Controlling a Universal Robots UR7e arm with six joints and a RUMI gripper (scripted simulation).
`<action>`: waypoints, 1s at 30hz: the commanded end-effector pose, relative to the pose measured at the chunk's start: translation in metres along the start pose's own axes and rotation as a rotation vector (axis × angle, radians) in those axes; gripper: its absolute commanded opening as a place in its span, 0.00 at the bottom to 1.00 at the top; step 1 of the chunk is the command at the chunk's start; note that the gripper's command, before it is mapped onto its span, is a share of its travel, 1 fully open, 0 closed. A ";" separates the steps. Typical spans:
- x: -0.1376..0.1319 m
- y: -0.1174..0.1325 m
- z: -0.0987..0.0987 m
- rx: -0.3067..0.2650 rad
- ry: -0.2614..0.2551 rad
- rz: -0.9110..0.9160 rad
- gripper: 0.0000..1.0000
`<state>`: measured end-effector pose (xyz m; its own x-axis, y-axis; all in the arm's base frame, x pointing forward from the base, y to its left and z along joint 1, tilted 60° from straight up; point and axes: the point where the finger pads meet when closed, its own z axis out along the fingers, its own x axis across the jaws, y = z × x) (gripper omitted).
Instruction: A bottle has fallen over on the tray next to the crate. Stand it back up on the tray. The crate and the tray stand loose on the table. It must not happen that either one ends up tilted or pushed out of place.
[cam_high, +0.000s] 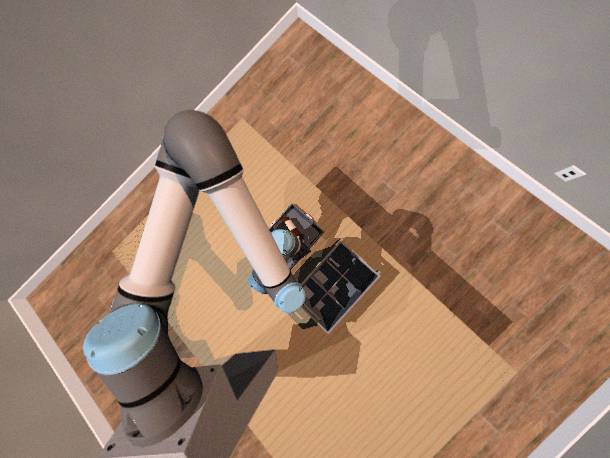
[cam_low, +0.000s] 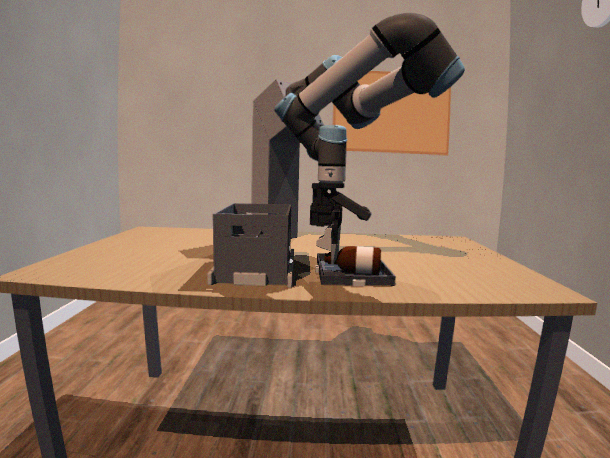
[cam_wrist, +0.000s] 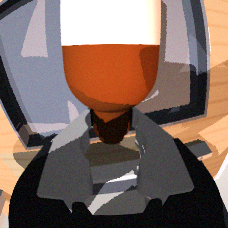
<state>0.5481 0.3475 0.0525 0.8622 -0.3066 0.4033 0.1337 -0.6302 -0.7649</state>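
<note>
The brown bottle (cam_high: 291, 226) (cam_low: 365, 260) (cam_wrist: 111, 70) with a white label lies on its side in the shallow dark tray (cam_high: 306, 218) (cam_low: 382, 281) (cam_wrist: 30, 80). In the exterior view its base points right and its neck points left, towards the crate (cam_high: 353, 303) (cam_low: 252, 255). My gripper (cam_low: 334, 259) (cam_wrist: 110, 108) points down at the crate-side end of the tray, shut on the bottle's neck, with one jaw on each side. The neck's tip shows between the jaws in the wrist view. In the top view the arm hides the jaws.
The tall dark crate has divided compartments and stands beside the tray, with a narrow gap between them. My wrist and forearm hang above the gap and the crate's near edge. Both stand on the wooden table (cam_high: 400, 360) (cam_low: 125, 260).
</note>
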 end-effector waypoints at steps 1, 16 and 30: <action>0.000 0.000 -0.001 0.000 0.001 0.000 0.00; 0.000 0.000 -0.006 0.000 0.001 0.000 0.00; 0.000 0.000 -0.017 0.000 0.001 0.000 0.00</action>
<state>0.5411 0.3372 0.0597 0.8622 -0.3067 0.4032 0.1336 -0.6301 -0.7649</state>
